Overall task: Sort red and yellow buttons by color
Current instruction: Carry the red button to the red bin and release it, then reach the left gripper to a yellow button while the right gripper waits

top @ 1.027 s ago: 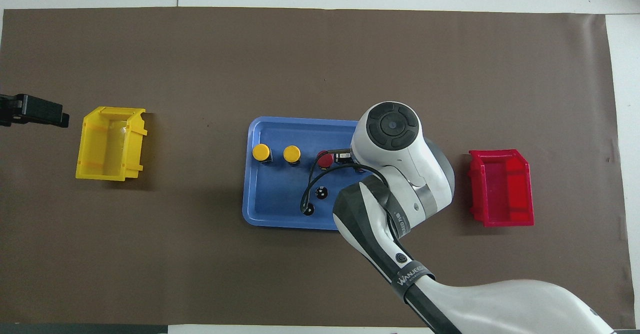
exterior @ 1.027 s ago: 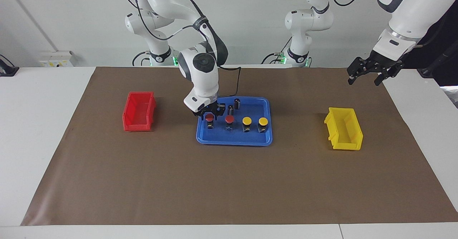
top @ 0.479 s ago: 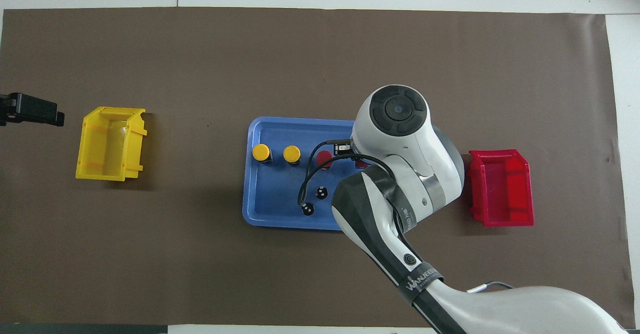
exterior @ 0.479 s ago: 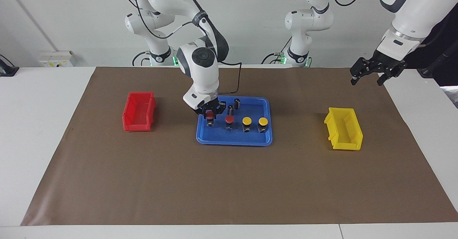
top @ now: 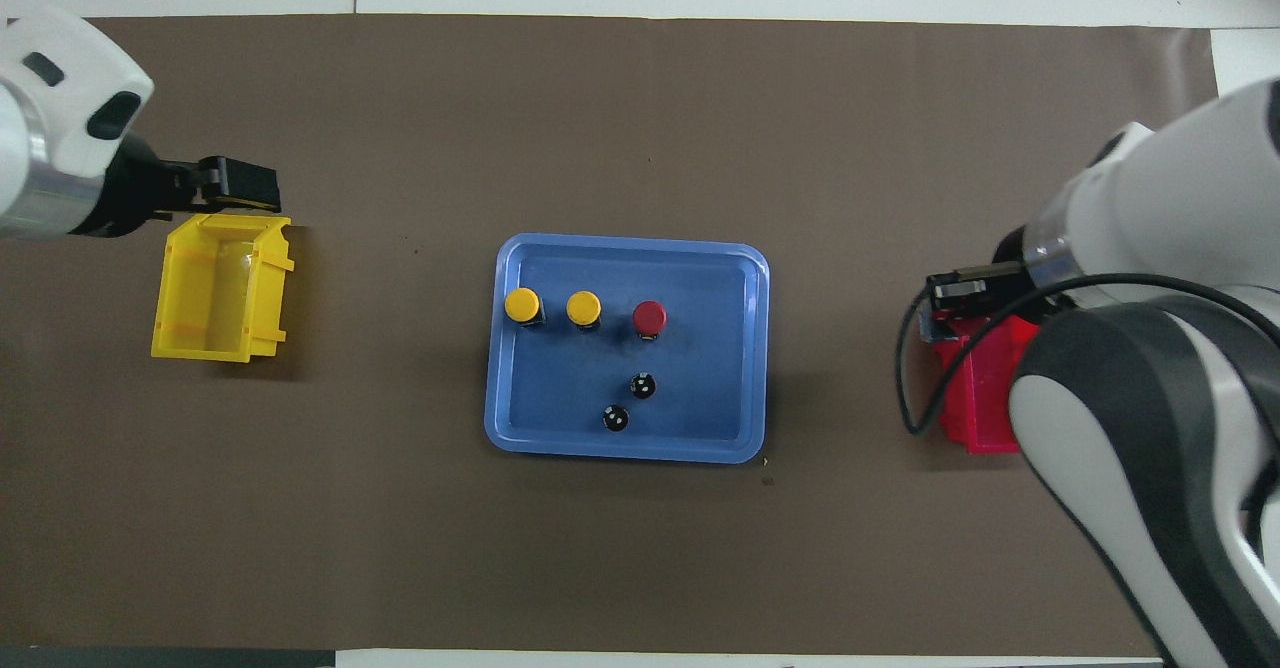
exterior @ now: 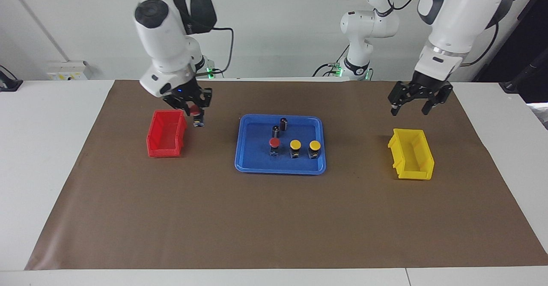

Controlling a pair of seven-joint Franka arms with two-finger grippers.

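Observation:
My right gripper is shut on a red button and holds it in the air over the mat at the edge of the red bin. In the overhead view the right gripper and arm cover much of the red bin, and the held button is hidden. A second red button and two yellow buttons stand in a row in the blue tray. My left gripper is open and empty, raised by the yellow bin.
Two dark cylinders stand in the tray nearer to the robots than the row of buttons. The yellow bin lies at the left arm's end of the brown mat, the red bin at the right arm's end.
My right gripper has lifted a red button out of the tray and carried it over to the red bin. My left gripper has swung in toward the yellow bin.

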